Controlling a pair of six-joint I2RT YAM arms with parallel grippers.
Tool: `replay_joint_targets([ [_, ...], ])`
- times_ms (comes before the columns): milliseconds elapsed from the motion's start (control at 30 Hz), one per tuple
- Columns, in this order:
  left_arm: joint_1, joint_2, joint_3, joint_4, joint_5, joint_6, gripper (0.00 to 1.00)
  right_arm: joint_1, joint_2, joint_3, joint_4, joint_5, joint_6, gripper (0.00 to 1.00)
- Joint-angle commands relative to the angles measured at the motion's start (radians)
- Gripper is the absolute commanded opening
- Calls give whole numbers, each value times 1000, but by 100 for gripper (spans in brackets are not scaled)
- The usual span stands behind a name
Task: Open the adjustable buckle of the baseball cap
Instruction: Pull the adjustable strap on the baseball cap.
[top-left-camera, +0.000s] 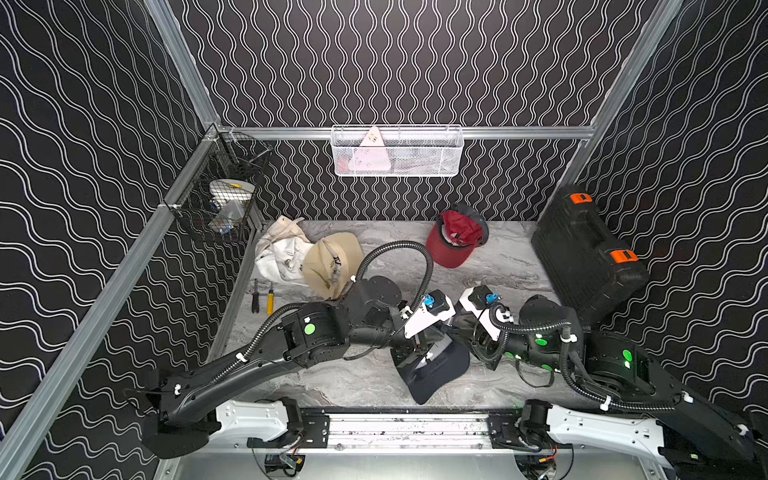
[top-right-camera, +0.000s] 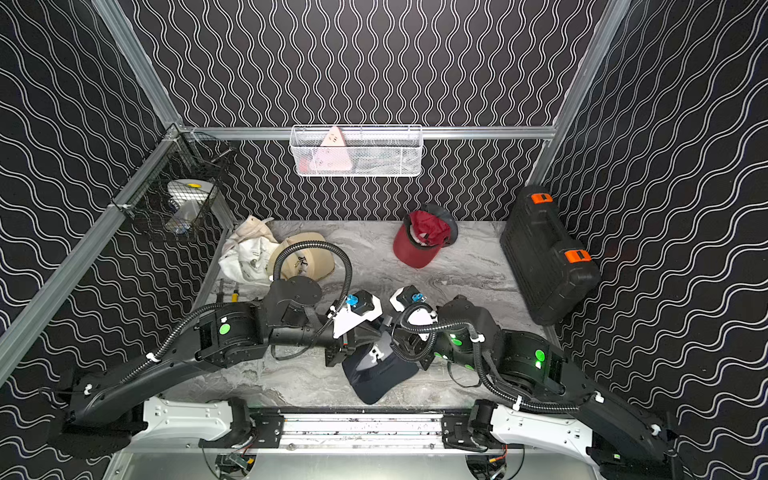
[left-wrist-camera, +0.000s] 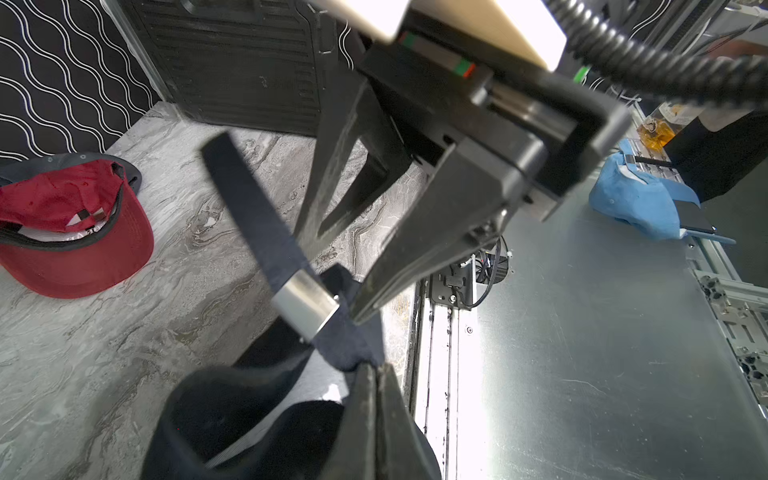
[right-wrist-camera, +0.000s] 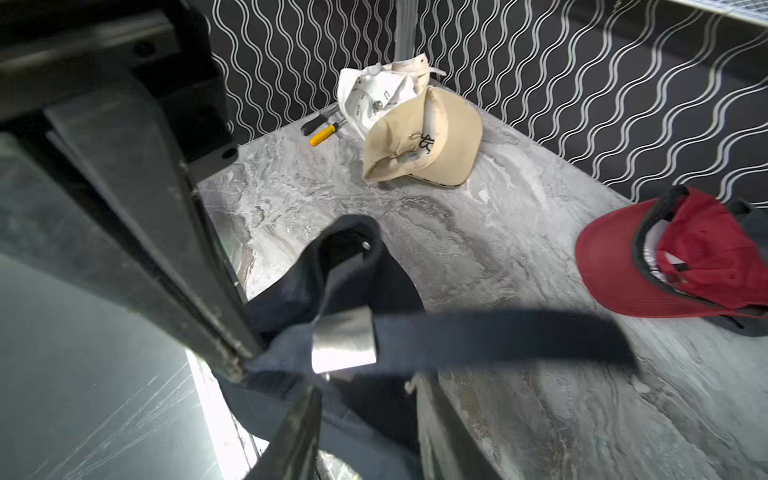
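Left wrist view: left gripper (left-wrist-camera: 376, 374) pinches the cap (left-wrist-camera: 232, 407) beside the buckle (left-wrist-camera: 305, 305). Close your part-open, empty right gripper (left-wrist-camera: 332, 280) on the strap (left-wrist-camera: 249, 199); pull steadily.

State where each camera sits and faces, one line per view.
Top views: overhead at the front, looking down on table; left arm, right arm showing.
Left wrist: on left arm, facing buckle; own jaws shut on navy cap.
Right wrist: on right arm, facing buckle; own jaws open.
Shared: both wrist views show buckle, red cap.
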Motion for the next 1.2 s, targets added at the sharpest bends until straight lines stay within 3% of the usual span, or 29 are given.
replay_joint_targets([
  [0,1,-4,-1,43,5,-7,0,0,2,-3,52,-45,-3,41],
  [233,1,2,-2,46,9,-10,0,0,-11,-19,85,-68,5,41],
  [467,1,2,4,48,12,-13,0,1,-26,-31,97,-46,6,32],
  [800,1,-17,1,76,-34,-23,0,1,-15,-61,87,-45,29,41],
  [1167,1,-4,0,75,-71,-25,0,0,-47,-79,101,-39,44,37],
])
